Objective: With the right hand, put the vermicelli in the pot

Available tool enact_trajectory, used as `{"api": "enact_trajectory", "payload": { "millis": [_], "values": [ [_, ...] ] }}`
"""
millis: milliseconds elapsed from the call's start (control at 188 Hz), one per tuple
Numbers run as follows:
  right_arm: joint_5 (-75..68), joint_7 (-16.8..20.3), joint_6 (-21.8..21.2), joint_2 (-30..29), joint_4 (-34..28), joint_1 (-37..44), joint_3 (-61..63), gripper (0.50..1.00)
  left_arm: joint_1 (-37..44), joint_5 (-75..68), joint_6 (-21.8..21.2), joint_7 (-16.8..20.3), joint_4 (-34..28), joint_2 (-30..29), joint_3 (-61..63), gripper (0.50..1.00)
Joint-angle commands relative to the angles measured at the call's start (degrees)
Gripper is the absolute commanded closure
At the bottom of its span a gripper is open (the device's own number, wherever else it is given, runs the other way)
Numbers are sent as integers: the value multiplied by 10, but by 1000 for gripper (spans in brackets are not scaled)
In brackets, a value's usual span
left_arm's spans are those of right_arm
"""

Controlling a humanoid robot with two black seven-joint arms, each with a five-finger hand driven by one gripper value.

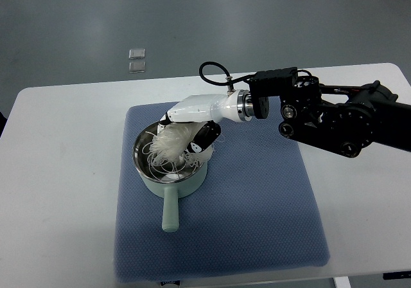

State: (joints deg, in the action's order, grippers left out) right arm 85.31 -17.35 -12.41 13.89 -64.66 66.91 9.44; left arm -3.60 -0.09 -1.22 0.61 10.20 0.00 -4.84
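Note:
A pale green pot [145, 185] with a steel inside stands on the blue mat, its handle [170, 214] pointing toward the near edge. White vermicelli [168, 148] hangs in a bundle over the pot, its lower strands lying inside it. My right hand [187, 134], white with black fingertips, reaches in from the right and hovers over the pot's far right rim, fingers curled around the top of the bundle. The left arm is out of the picture.
A blue quilted mat [257, 211] covers the middle of the white table [58, 172]. My black right forearm [340, 121] stretches over the table's right side. Grey floor lies beyond the far edge, with two small clear squares [137, 60] on it.

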Motion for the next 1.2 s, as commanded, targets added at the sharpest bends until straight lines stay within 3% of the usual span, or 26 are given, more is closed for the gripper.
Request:
{"api": "enact_trajectory", "payload": {
  "millis": [0,133,240,677,1013,1194],
  "values": [
    [0,0,8,2,0,0,1,689,0,0,0,0,0,0,0,500],
    [-1,0,8,7,-1,0,1,607,0,0,0,0,0,0,0,500],
    [-1,0,7,8,-1,-1,1,587,0,0,0,0,0,0,0,500],
    [-34,7,6,24,9,-13,66,587,0,0,0,0,0,0,0,500],
    [-293,43,14,51,138,-102,219,587,0,0,1,0,1,0,0,500],
    [-468,75,69,50,183,-171,308,587,0,0,1,0,1,0,0,500]
  ]
}}
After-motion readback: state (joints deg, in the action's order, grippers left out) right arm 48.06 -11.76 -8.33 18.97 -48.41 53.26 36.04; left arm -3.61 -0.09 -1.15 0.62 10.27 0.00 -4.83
